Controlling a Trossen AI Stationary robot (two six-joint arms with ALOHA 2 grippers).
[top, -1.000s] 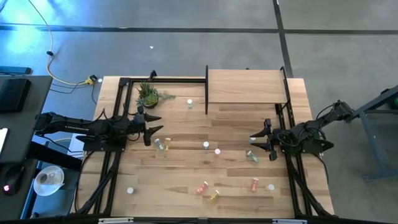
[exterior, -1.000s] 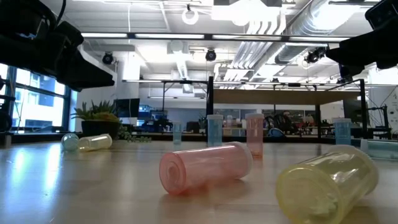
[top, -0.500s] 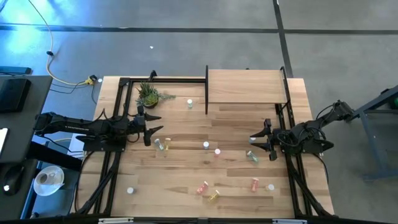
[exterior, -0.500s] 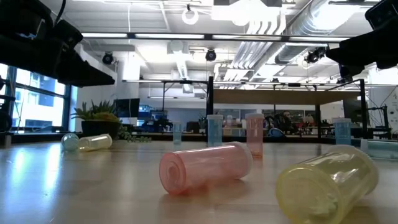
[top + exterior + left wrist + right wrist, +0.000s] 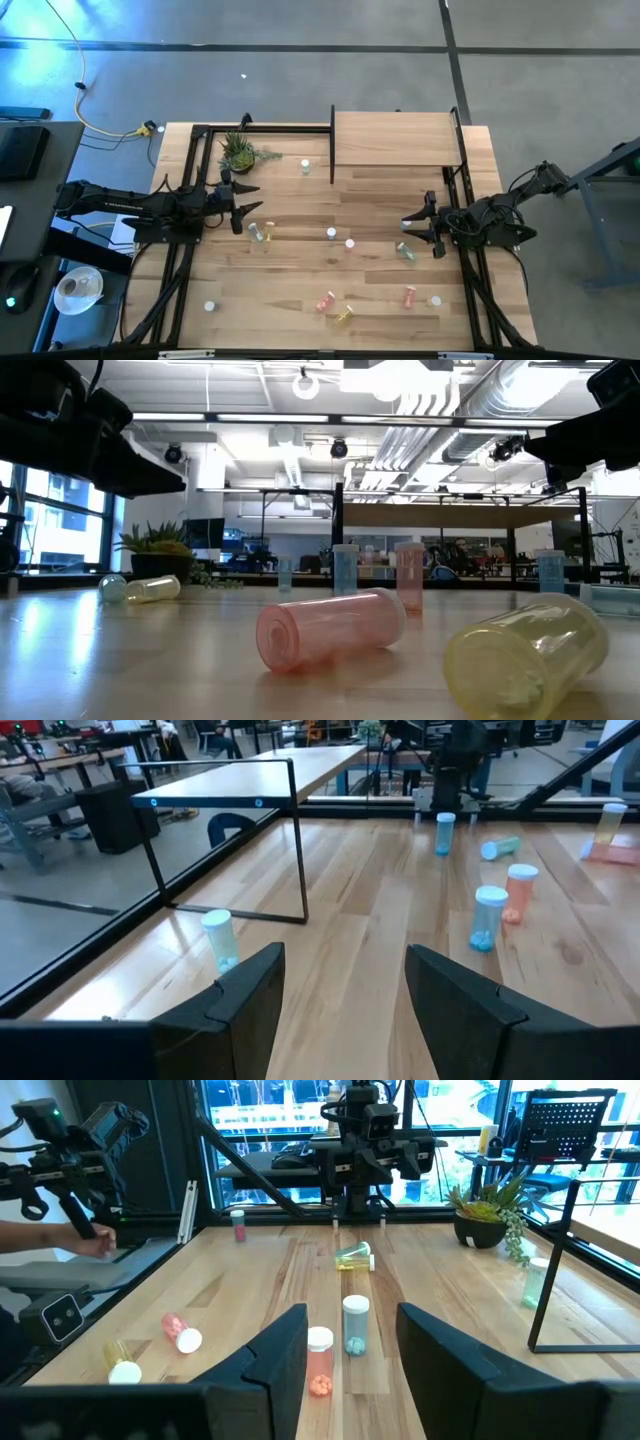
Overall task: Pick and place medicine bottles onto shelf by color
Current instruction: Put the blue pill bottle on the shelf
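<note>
Watching both arms hang over the table [image 5: 300,200] with nothing in either. My left gripper [image 5: 246,211] sits by the left edge, fingers [image 5: 245,1005] parted and released, just beside the potted plant [image 5: 239,152] at the far left corner. My right gripper [image 5: 412,230] sits by the right edge, fingers [image 5: 285,1350] apart too, gripping nothing.

The shelf [image 5: 395,138] stands at the far right corner, its board bare in the high view. All medicine bottles are down on the tabletop. A pale teal one [image 5: 305,166] stands near the far edge between plant and shelf. A yellow and a teal bottle [image 5: 261,232] lie close together just beside the left gripper. A teal bottle [image 5: 331,234] and an orange-red one [image 5: 349,243] stand mid-table, touching or nearly, can't tell. A teal bottle [image 5: 405,251] lies just beside the right gripper. Near the front edge: an orange-red bottle [image 5: 327,300] and a yellow bottle [image 5: 343,315] lying side by side, another orange-red one [image 5: 409,295], a yellow one [image 5: 435,300], and a teal and red one [image 5: 210,306] toward the front left corner.
</note>
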